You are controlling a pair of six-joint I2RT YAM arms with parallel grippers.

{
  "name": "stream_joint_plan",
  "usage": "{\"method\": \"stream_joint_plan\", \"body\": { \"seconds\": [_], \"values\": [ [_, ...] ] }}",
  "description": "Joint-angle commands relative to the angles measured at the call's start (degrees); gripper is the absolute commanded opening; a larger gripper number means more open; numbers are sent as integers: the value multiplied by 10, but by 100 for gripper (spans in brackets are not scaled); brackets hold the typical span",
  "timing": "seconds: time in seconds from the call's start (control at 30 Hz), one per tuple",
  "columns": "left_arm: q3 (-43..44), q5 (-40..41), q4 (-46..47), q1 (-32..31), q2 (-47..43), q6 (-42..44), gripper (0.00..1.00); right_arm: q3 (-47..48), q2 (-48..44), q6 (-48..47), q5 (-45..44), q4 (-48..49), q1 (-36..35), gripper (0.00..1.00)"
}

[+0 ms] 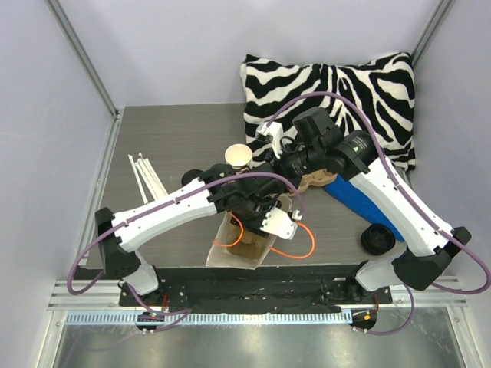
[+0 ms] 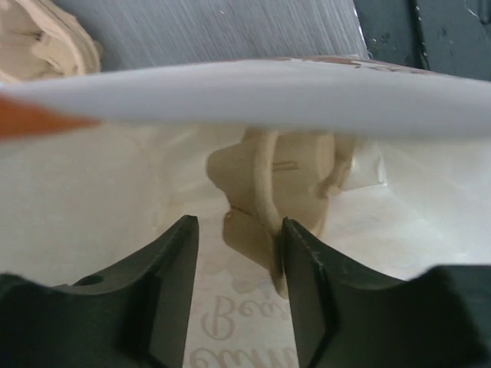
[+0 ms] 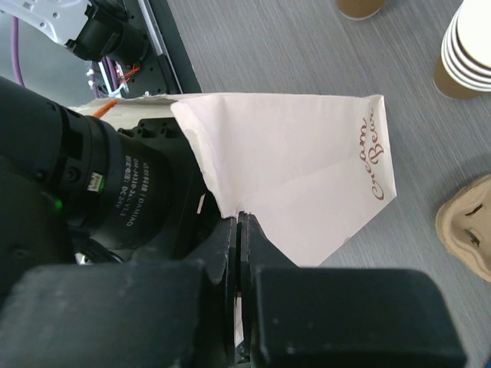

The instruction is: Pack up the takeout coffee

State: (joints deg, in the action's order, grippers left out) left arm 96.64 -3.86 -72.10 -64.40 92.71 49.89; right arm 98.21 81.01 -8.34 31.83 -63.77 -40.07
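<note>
A white paper bag (image 1: 238, 244) with brown lettering stands near the table's front edge, its mouth facing up. It also shows in the right wrist view (image 3: 307, 169). My left gripper (image 2: 238, 253) is open and empty, its fingers inside the bag's mouth over the bag's inner wall (image 2: 92, 215). My right gripper (image 3: 239, 230) is shut on the edge of the bag's mouth and holds it up. No cup with a black lid shows. Only the base of a brown cup (image 3: 360, 6) shows at the top edge of the right wrist view, its top out of view.
A stack of lidless cups (image 1: 239, 157) stands behind the bag and also shows in the right wrist view (image 3: 468, 46). A cardboard cup carrier (image 3: 468, 230) lies to the bag's right. Black lids (image 1: 378, 239), a blue packet (image 1: 360, 201), white sticks (image 1: 147, 180) and a zebra pillow (image 1: 345, 84) surround it.
</note>
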Motion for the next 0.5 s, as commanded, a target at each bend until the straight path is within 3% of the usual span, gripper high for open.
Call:
{"method": "stream_joint_plan", "body": {
  "seconds": [0.0,0.3,0.47],
  "values": [
    [-12,11,95,2,-45,-1,54,2,2,-10,21,11,-11,1],
    [-65,54,182,2,-82,-4,54,4,4,-10,22,12,-11,1],
    [-100,73,215,2,-88,2,40,4,5,-11,22,10,-11,1]
  ]
}}
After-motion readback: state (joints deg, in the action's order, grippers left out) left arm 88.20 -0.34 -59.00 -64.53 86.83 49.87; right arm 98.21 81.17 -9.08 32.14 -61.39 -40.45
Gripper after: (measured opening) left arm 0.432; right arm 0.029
